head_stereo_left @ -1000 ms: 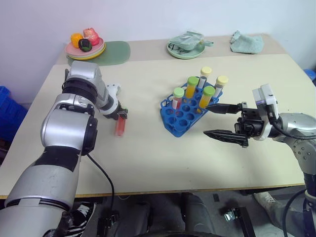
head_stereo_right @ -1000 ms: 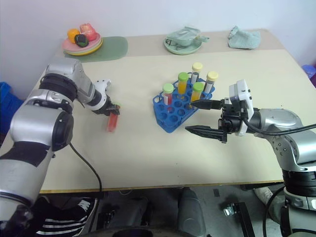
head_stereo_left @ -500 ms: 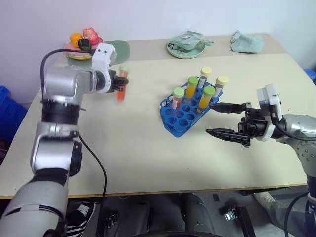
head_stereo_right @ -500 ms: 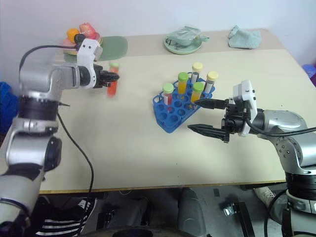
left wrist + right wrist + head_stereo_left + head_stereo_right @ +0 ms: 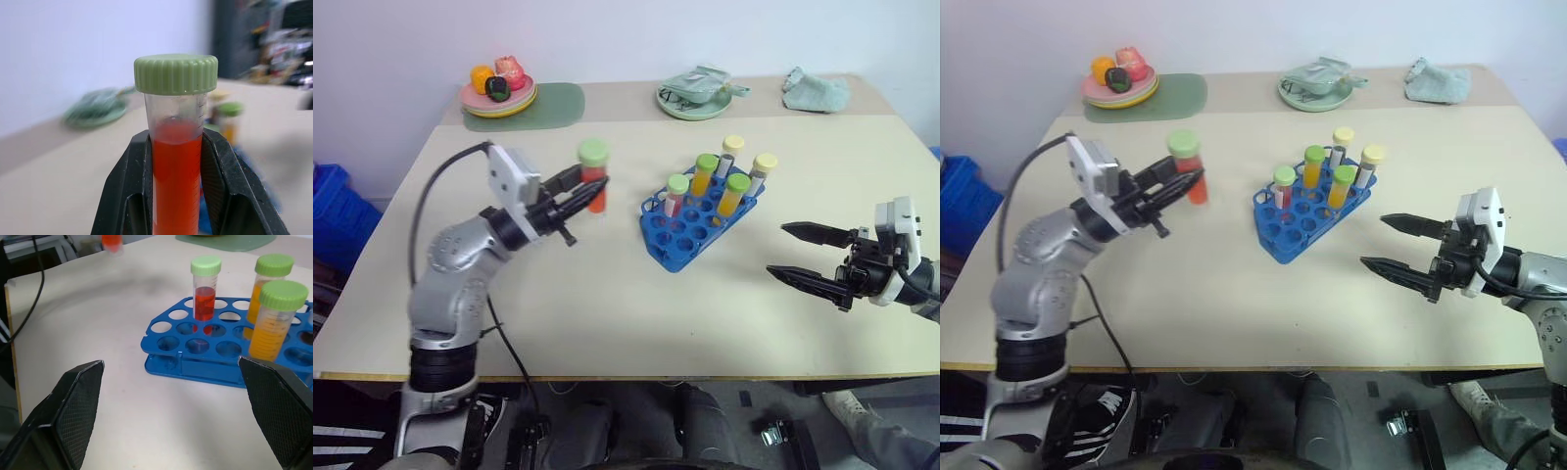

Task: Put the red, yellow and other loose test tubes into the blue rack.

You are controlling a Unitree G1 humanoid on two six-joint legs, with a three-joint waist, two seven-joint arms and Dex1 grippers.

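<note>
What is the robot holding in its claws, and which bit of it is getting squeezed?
The left gripper holds a clear red-filled tube with a pale green cap, upright, pinched on its sides just below the cap. The right gripper is open and holds nothing.

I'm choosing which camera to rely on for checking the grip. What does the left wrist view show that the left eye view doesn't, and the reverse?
Left wrist view alone: the left gripper's two black fingers pressed flat against the red tube, its liquid level and printed scale lines.

Left eye view alone: the right gripper open above the table, a plate of toy food and a folded cloth at the far edge.

Both: the red tube with its pale green cap, held upright, the blue rack and a green plate.
</note>
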